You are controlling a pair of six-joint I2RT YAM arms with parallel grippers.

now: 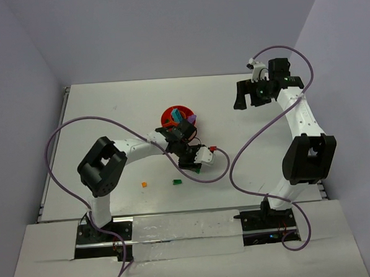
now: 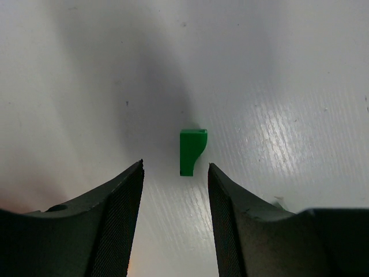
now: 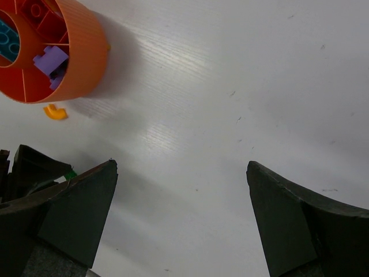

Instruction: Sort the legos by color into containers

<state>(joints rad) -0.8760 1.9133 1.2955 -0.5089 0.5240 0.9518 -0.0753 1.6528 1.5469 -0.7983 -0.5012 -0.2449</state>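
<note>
White desk (image 1: 109, 117), pale walls: your L hand (image 2: 176, 167) hangs low, fingers part-open, a small green lego (image 2: 191, 151) on the desk just ahead of the gap, prob. lined up to pinch. R hand (image 3: 181, 167) gapes wide & empty, off to the side of the orange bowl (image 3: 81, 52), out of the L arm's way.

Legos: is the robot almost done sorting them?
Partly. Red bricks, a teal brick and a purple brick already sit in the orange bowl. The left claw is open over a green brick on the table, not gripping it. An orange piece also waits there.
</note>
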